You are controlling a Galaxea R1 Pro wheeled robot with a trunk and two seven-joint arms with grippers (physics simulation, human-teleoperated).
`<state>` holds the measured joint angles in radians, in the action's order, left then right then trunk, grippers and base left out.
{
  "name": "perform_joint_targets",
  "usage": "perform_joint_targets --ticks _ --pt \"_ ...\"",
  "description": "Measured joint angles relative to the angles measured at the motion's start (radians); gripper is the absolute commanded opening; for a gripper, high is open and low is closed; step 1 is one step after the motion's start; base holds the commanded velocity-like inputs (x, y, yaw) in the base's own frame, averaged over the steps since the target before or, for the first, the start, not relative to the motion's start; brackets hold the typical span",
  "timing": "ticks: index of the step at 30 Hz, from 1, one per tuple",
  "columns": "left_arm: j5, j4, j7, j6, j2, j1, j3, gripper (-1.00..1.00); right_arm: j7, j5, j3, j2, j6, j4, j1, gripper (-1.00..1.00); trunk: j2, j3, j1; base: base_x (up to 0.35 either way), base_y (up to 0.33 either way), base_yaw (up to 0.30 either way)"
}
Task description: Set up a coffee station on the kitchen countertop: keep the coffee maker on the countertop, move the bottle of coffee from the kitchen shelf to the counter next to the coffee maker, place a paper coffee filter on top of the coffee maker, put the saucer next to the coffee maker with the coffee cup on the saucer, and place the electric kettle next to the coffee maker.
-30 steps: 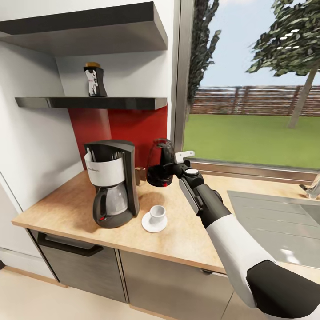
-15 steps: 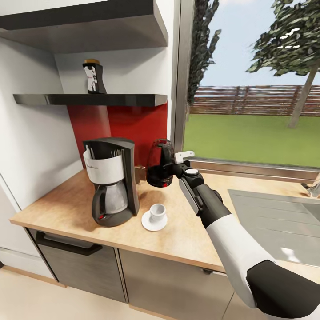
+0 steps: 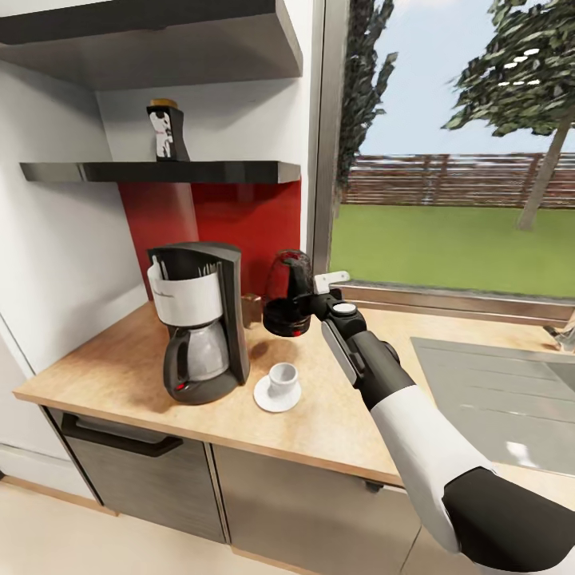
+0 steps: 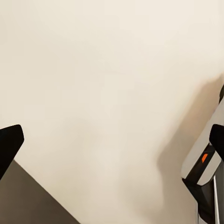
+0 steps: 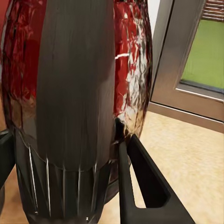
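Your surface (image 3: 120, 363), a light tan wood-grain slab with a thin front edge, has bare room along its near left part and between the saucer (image 3: 277, 397) and the steel sink (image 3: 495, 399) on the right. The far side is closed off by the red backsplash (image 3: 231, 224) and the window frame (image 3: 319, 136).

Your right arm reaches forward and left across the surface, its white forearm leading to a dark wrist, with the right gripper (image 3: 307, 302) at the electric kettle (image 3: 287, 294). In the right wrist view the kettle's (image 5: 74, 93) black handle stands between the black fingers (image 5: 144, 182), which sit close on either side of it and clamp it. The left gripper (image 4: 112, 140) has its dark tips spread wide apart over pale floor (image 4: 93, 70), holding nothing.

The kettle, dark see-through glass on a black base, is held in the air by the right gripper, to the right of the coffee maker (image 3: 198, 319). The white coffee cup (image 3: 282, 381) sits on the saucer, near the coffee maker's right. The bottle of coffee (image 3: 166, 130), gold-capped, stands on the glossy black kitchen shelf (image 3: 160, 171).
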<state>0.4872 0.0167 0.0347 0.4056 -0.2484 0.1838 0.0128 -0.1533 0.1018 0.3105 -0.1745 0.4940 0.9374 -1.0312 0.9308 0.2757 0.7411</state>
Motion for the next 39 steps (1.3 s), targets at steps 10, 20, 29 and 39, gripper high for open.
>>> perform_joint_targets --ticks 10,20,29,39 --pt "0.0 0.0 0.0 -0.003 0.0 0.0 0.0 1.0 -0.001 0.0 -0.001 0.0 -0.001 -0.007 0.0 -1.0 0.07 0.031 0.038 0.0 0.0 0.0" --pt "0.0 0.0 0.0 -0.003 0.0 0.0 0.0 1.0 0.0 0.0 0.0 0.0 -0.005 -0.02 0.0 -1.0 0.14 0.063 0.077 0.0 0.0 0.0" --pt "0.0 0.0 0.0 -0.003 0.0 0.0 0.0 1.0 -0.001 0.0 0.0 0.0 -0.008 -0.02 0.0 -1.0 0.203 0.091 0.111 0.0 0.0 0.0" --pt "0.0 0.0 0.0 -0.003 0.0 0.0 0.0 1.0 -0.001 -0.002 0.0 0.0 -0.009 -0.02 0.0 -1.0 0.273 0.122 0.15 0.0 0.0 0.0"
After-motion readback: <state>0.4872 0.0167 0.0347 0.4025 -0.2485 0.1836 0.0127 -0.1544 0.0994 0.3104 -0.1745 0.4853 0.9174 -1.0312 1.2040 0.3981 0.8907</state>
